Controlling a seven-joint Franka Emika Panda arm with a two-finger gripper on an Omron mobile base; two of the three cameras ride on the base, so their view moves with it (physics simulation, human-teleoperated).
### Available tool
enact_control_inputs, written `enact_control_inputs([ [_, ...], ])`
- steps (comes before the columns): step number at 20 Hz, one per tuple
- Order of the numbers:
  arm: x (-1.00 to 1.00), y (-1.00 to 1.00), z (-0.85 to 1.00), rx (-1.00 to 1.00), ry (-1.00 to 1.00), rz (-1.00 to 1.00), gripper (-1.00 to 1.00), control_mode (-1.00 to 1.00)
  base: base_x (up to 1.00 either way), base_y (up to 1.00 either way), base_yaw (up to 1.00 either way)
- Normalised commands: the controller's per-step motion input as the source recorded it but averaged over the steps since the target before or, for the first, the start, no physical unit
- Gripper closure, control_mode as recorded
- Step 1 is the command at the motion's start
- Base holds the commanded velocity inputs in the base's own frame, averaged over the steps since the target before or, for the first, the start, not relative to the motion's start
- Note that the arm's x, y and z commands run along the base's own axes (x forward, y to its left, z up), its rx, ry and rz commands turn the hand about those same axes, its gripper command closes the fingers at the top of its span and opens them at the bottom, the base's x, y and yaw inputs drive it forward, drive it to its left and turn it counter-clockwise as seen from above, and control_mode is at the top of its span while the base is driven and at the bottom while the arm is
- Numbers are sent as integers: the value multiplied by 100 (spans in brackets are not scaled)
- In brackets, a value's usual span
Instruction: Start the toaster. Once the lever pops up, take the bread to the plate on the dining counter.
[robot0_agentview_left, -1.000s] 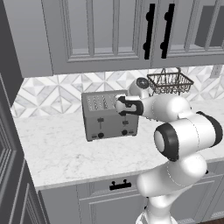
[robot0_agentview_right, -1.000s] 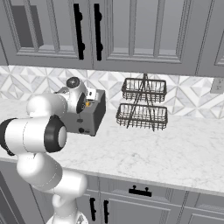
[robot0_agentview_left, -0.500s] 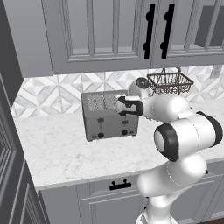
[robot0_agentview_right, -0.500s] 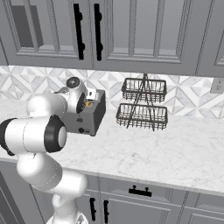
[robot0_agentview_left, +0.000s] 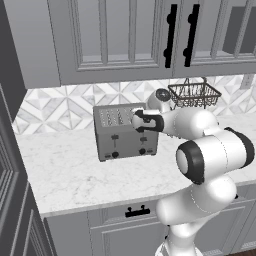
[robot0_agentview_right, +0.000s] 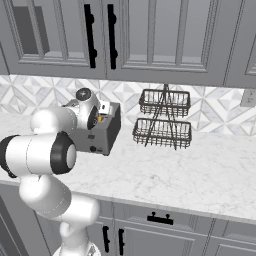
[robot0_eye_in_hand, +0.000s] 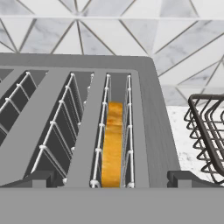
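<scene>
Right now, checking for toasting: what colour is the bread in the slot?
Golden orange-brown bread, clearest in the hand view.

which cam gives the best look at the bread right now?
Hand view: the bread sits in the end slot of the toaster, nearest the wire basket, its orange-brown crust edge plain. Right base view shows just a small orange speck at the toaster top; left base view shows the toaster without any bread I can make out.

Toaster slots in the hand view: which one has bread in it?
The slot nearest the wire basket: the bread stands there; the toaster's others are empty.
</scene>
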Motion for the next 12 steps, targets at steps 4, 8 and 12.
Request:
enact_control_inputs([
  [4, 0, 0, 0, 0, 0, 0, -100, -100, 0, 0, 0],
  [8, 0, 0, 0, 0, 0, 0, -100, -100, 0, 0, 0],
  [12, 0, 0, 0, 0, 0, 0, -100, -100, 0, 0, 0],
])
